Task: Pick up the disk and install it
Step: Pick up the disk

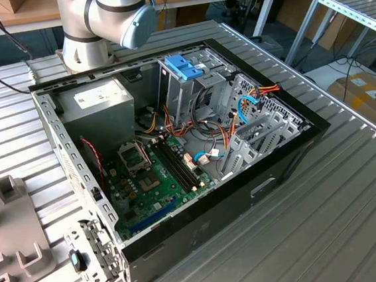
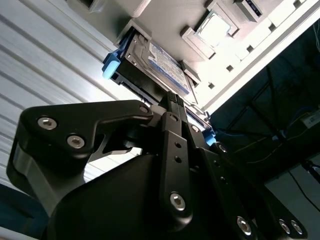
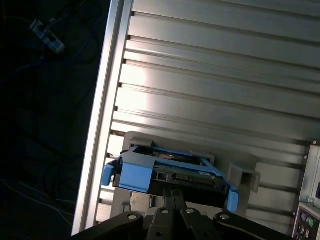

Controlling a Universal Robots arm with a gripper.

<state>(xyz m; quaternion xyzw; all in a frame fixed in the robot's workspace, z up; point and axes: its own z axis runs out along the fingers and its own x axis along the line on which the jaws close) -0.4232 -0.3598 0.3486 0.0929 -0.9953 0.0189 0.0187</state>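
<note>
**Gripper empty at pickup point**

Found the disk [image 3: 167, 169] seated in a grey holder [image 3: 243, 176] on the ribbed surface [image 3: 225, 75]. Noted the gripper [image 2: 172, 97] right against the disk's near edge in both wrist views. Could tell the jaws were shut, not clamped on it. Judged a hold on so narrow an edge liable to slip. Judged the light-blue carrier rail [image 3: 135, 175] liable to snag the holder's walls if lifted askew.
</note>
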